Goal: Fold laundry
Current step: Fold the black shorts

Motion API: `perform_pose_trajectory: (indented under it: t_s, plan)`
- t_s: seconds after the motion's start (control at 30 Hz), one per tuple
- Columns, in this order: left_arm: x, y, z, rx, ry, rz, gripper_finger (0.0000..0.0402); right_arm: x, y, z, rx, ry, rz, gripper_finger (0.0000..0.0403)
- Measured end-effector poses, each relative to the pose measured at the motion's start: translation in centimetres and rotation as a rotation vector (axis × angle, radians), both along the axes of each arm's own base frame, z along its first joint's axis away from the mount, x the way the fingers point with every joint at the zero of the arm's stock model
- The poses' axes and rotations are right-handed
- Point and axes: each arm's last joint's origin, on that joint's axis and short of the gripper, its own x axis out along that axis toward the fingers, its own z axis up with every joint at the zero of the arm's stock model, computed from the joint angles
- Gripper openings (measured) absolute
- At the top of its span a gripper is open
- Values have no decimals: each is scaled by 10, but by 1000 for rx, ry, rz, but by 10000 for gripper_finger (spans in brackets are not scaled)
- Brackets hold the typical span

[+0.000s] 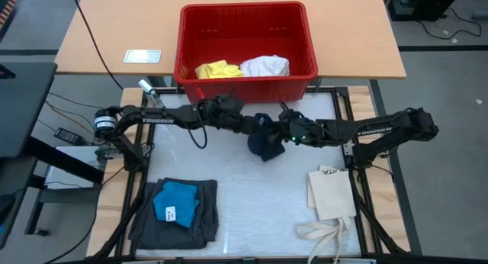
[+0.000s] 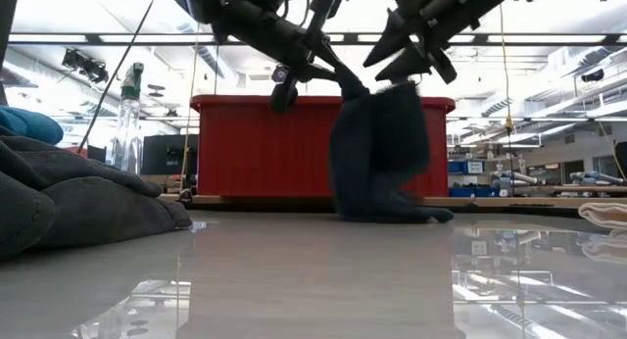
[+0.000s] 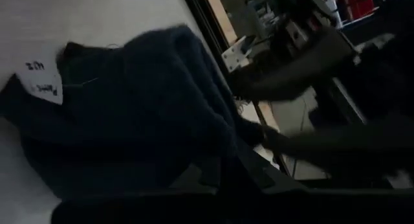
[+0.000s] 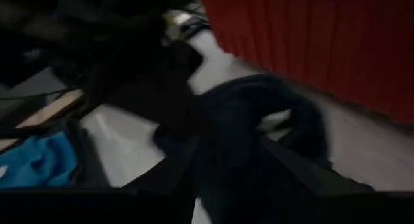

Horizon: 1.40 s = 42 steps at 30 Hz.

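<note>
Table [image 1: 252, 195]: navy cloth [image 1: 266, 142] dangling, low view.

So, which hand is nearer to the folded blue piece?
Left. The left hand grips the navy garment up-right of the blue piece; the right hand is farther right.

Work table [image 1: 252, 195], pale glossy top in a dark frame, seen from above and at surface level.

Near-left corner: folded dark grey shorts [image 1: 177, 212] lie flat on it, a bright blue cloth piece [image 1: 177, 203] resting on top of them. Near-right corner: flat cream tote bag [image 1: 332, 194], its straps trailing to the near edge. Toward the far middle: navy garment [image 1: 267, 144], its lower end bunched on the surface. Red basket [image 1: 244, 73] sits at the far edge on a wooden tabletop [image 1: 107, 35].
</note>
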Motion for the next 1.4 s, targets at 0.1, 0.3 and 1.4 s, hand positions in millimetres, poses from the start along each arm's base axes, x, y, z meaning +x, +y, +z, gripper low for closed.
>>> perform_pose_trajectory:
  t_s: [0.1, 0.3, 1.4]
  plan:
    - [0, 0, 0, -1, 0, -3, 14, -3, -1, -2, 14, 20, -39, 122]
    - [-4, 7, -4, 24, 47, 2, 14, -16, 2, 2, 15, 77, -29, 21]
    - [-61, -26, -49, 180, 730, -639, 14, -16, -52, -116, 97, 41, 471, 325]
